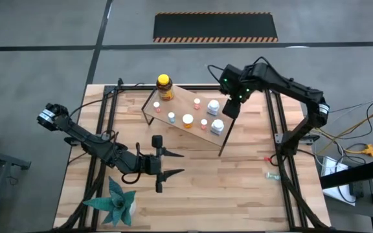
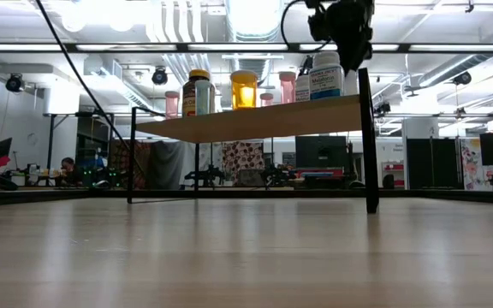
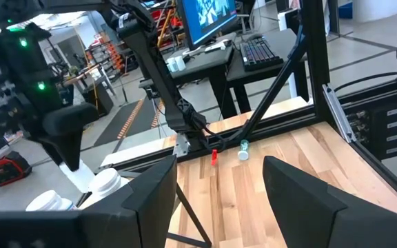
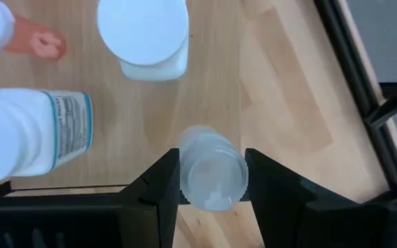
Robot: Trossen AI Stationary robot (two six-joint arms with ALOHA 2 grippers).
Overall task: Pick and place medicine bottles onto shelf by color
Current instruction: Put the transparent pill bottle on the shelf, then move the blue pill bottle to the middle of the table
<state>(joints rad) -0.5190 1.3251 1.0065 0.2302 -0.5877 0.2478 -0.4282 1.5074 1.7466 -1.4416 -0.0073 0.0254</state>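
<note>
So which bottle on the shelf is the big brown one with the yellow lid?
The amber bottle at the shelf's far left corner. It is bigger than all the small white bottles, and it alone has a yellow cap.

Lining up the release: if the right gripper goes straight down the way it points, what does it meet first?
Most likely the shelf board itself. The right gripper holds a white-capped bottle over bare wood, beside two other white bottles; clearance is hard to judge.

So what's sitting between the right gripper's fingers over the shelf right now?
A small clear-white bottle, held between the right gripper's two fingers above the shelf; the right wrist view shows it best.
</note>
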